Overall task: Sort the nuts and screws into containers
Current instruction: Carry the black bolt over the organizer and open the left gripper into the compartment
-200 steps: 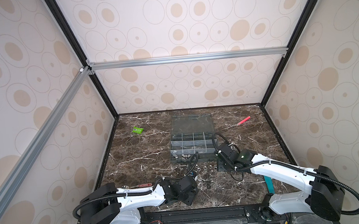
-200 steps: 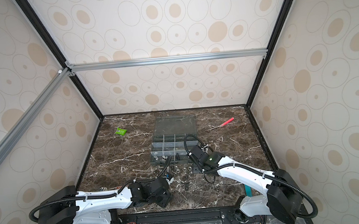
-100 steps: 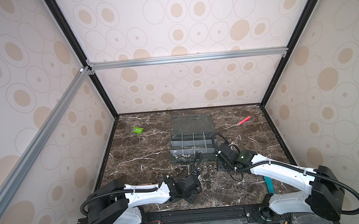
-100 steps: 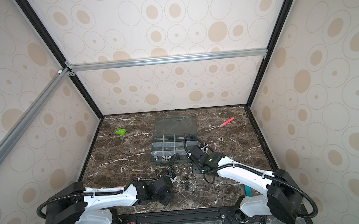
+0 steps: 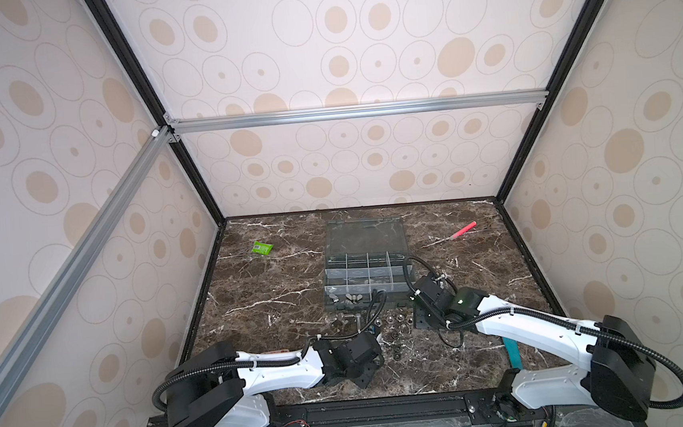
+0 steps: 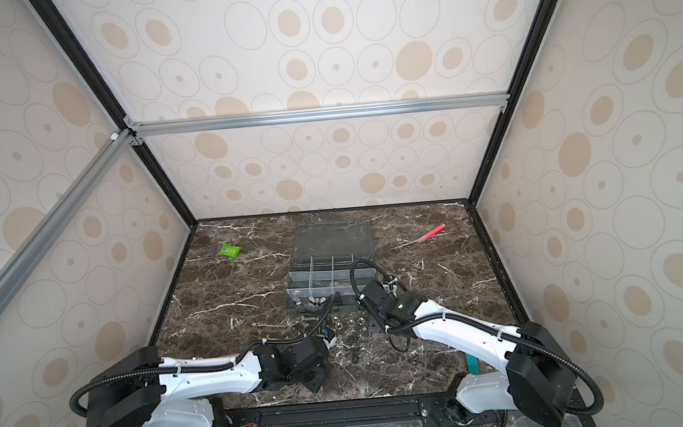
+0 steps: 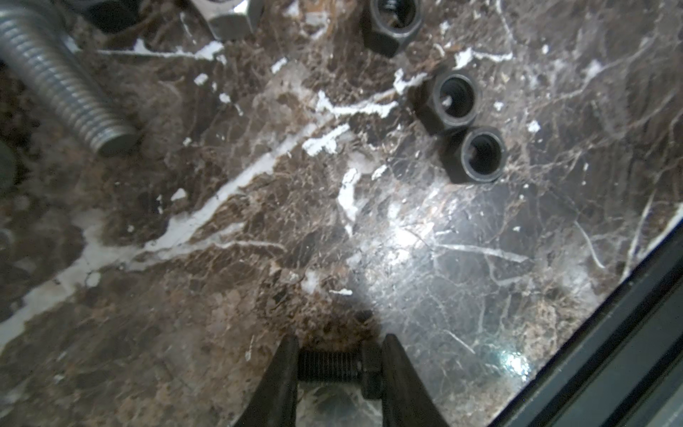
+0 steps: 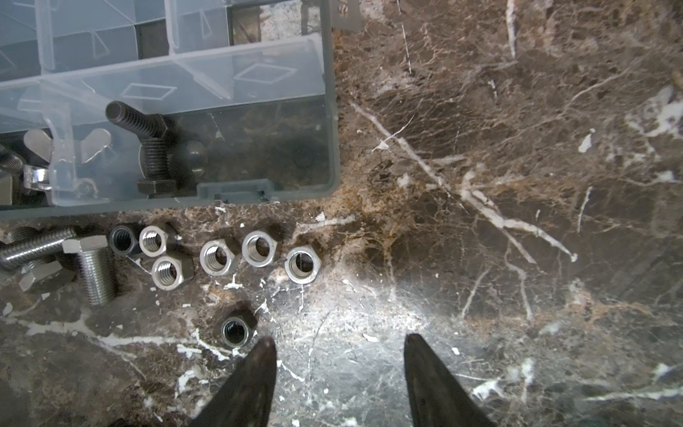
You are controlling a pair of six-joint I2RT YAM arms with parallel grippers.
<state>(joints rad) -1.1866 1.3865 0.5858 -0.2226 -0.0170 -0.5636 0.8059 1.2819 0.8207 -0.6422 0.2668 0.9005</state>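
your left claw (image 7: pixel 340 342) is nearly closed, pinching a short black screw (image 7: pixel 329 366) end to end close to the marble table (image 7: pixel 258 222); three black nuts (image 7: pixel 452 103) lie beyond it. your right claw (image 8: pixel 339 338) stands half open and empty, a dark nut (image 8: pixel 238 329) just beside one fingertip, silver nuts (image 8: pixel 218 257) in a row before the organizer box (image 8: pixel 334 111), two other screws (image 8: pixel 155 148) lying in its corner cell (image 8: pixel 258 148).
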